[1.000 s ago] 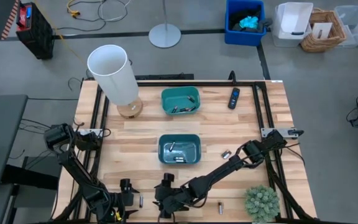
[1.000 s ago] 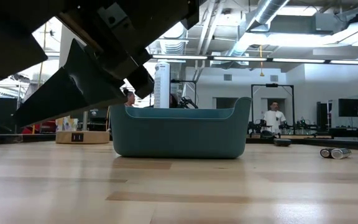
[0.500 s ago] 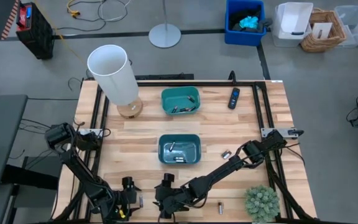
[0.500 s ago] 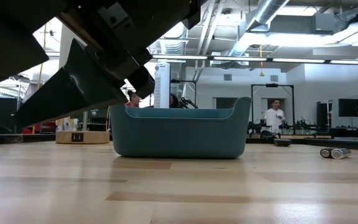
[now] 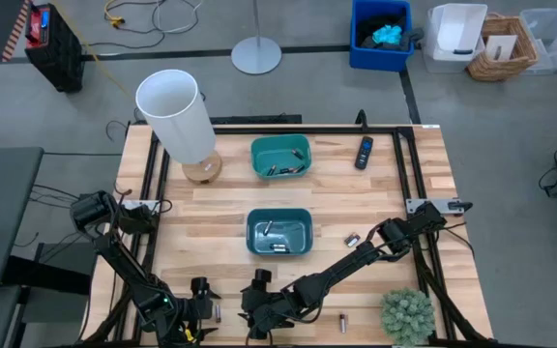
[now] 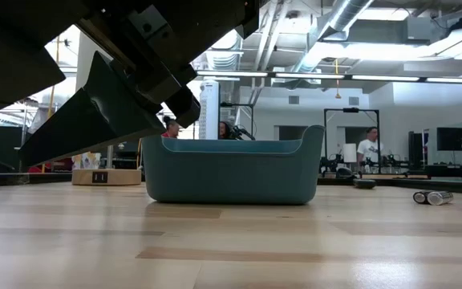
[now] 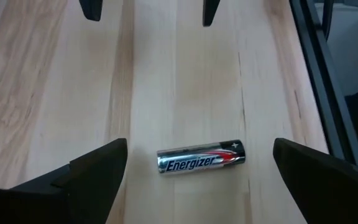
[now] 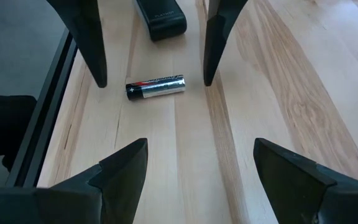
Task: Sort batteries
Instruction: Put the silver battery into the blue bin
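An Energizer battery (image 7: 201, 163) lies flat on the wooden table (image 5: 220, 217) between the spread fingers of the left gripper (image 7: 197, 168), touched by neither (its silver label faces up). In the high view this battery (image 5: 219, 313) sits near the bottom edge, left of centre, with the left gripper (image 5: 201, 290) just beside it. The right gripper (image 5: 258, 309) is low in the frame too, close to the first, its fingers also apart and holding nothing; its wrist camera sees the same battery (image 8: 155, 87) between the other arm's two dark fingertips (image 8: 91, 43).

More batteries lie elsewhere: one (image 5: 342, 320) at bottom centre-right beside a green spiky plant (image 5: 407, 314), and a pair (image 5: 352, 238) right of the nearer teal bin (image 5: 279, 216). That bin holds a few batteries, as does the farther teal bin (image 5: 280, 143) above it. A black remote (image 5: 364, 153) lies right of the farther bin, and a white lamp (image 5: 177, 114) stands at upper left.
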You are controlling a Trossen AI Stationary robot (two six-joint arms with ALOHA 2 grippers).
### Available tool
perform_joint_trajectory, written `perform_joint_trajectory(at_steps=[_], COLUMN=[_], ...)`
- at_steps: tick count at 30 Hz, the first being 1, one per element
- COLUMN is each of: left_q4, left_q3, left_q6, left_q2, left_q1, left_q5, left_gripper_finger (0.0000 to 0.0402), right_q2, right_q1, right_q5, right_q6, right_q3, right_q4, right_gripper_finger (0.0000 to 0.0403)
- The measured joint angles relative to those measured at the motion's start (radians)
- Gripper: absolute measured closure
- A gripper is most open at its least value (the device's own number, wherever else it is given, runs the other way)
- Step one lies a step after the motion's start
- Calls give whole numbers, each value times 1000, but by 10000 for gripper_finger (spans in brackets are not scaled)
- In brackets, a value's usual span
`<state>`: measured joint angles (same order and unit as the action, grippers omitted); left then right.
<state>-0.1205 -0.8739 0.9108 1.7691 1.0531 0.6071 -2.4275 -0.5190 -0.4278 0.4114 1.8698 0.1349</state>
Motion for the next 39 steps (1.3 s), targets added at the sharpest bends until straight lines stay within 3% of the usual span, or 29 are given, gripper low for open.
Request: perform_joint_trajectory(at_steps=[26, 39], left_q4=[17, 55], left_q3=[1, 0], left_q6=[37, 72], left_q2=[0, 63], left_q1=[8, 14], left_q5=[2, 36], left_gripper_finger=[3, 3], right_q2=[0, 0], right_q1=[0, 0], right_q5=[0, 0], right_q6=[0, 0], right_q3=[0, 0], right_q4=[0, 3], right_gripper_finger=[92, 92])
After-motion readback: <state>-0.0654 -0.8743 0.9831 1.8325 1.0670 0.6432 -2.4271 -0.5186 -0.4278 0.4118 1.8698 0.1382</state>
